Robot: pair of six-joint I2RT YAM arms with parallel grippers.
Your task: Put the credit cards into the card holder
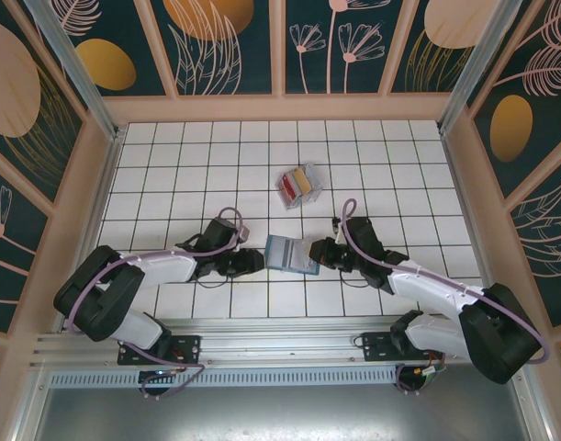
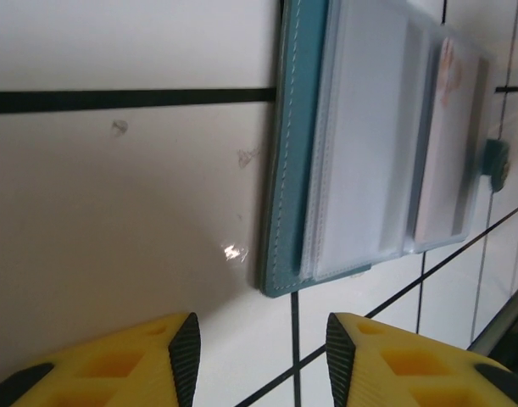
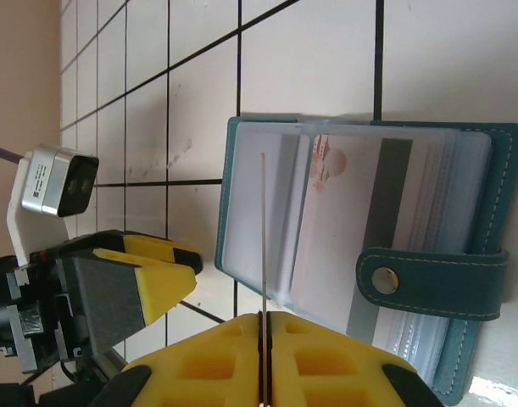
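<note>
One card holder (image 1: 291, 254), one clear box (image 1: 297, 186), two grippers (image 1: 255, 263) (image 1: 317, 252).

I've got left gripper (image 2: 263, 339) low, jaws apart; right gripper (image 3: 264, 318) clamped on a credit card (image 3: 264, 220); both arms angled inward.

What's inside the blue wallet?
The wallet lies open, showing clear plastic pockets. A pale card with a grey stripe shows through them. The strap and the stacked pages hide anything deeper. The right claw pinches a thin card, seen edge-on.

card holder (image 1: 291, 254) lay on desk (image 1: 170, 147) between left tool (image 1: 246, 264) and right tool (image 1: 321, 253) | credit cards (image 1: 299, 183) sat in box (image 1: 314, 171) behind it
</note>
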